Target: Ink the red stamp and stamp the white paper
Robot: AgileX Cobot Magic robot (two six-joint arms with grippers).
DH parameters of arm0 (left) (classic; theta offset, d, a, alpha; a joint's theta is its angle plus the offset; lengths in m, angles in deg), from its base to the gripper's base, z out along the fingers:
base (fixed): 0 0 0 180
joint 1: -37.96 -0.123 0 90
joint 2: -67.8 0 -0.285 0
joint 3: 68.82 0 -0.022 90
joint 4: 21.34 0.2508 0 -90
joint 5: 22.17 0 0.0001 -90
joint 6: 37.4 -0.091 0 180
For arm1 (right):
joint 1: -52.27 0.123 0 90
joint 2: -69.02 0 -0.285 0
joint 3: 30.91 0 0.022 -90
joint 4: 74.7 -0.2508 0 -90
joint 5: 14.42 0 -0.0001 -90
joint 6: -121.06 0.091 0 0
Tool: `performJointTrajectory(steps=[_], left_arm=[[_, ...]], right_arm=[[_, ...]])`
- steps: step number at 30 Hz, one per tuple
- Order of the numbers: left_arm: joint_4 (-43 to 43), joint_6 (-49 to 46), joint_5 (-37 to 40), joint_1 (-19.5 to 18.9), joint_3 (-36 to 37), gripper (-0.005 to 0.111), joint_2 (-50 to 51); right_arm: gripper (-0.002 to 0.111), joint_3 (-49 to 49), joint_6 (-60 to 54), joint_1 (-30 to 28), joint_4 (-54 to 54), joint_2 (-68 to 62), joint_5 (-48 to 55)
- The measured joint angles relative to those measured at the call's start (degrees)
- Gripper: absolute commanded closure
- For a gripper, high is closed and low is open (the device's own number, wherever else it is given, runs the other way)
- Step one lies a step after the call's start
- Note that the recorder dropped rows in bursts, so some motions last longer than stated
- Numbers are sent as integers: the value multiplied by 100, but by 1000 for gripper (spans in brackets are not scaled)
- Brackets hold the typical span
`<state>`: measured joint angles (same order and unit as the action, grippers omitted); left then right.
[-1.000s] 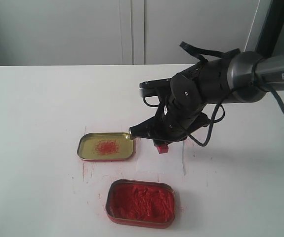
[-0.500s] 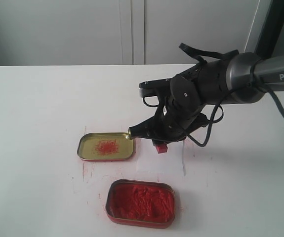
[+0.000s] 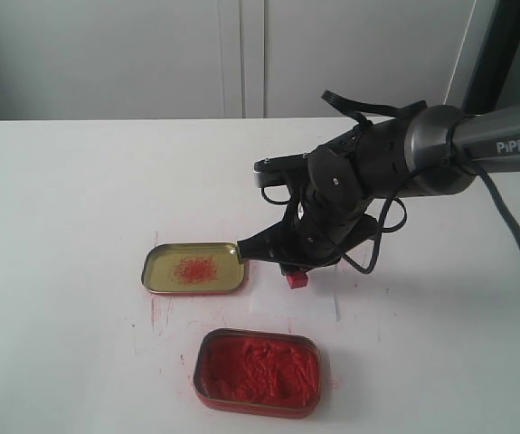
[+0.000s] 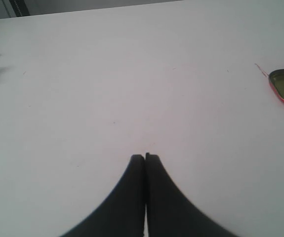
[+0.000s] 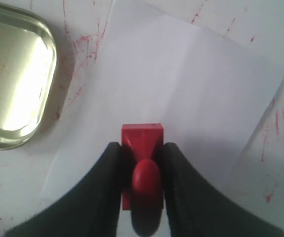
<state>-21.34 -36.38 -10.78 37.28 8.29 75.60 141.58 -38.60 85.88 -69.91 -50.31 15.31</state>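
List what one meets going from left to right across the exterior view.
Gold tin → red stamp in the right gripper → grey arm link. Left out: red ink tin and white paper, which overlap these.

red stamp (image 5: 142,136): upright, base down over white paper (image 5: 191,84) | white paper: flat, rectangular

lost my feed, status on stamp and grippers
Right gripper shut on stamp, over paper, contact unclear. Left gripper shut, empty. Nothing blocking.
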Motion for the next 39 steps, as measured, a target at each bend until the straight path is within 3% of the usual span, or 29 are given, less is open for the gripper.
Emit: performJointTrajectory(steps=[24, 39], left_arm=[[0, 0, 0, 0, 0, 107, 0], [0, 0, 0, 0, 0, 107, 0]], right_arm=[[108, 0, 501, 0, 569, -5, -155], [108, 249, 522, 0, 765, -924, -362]])
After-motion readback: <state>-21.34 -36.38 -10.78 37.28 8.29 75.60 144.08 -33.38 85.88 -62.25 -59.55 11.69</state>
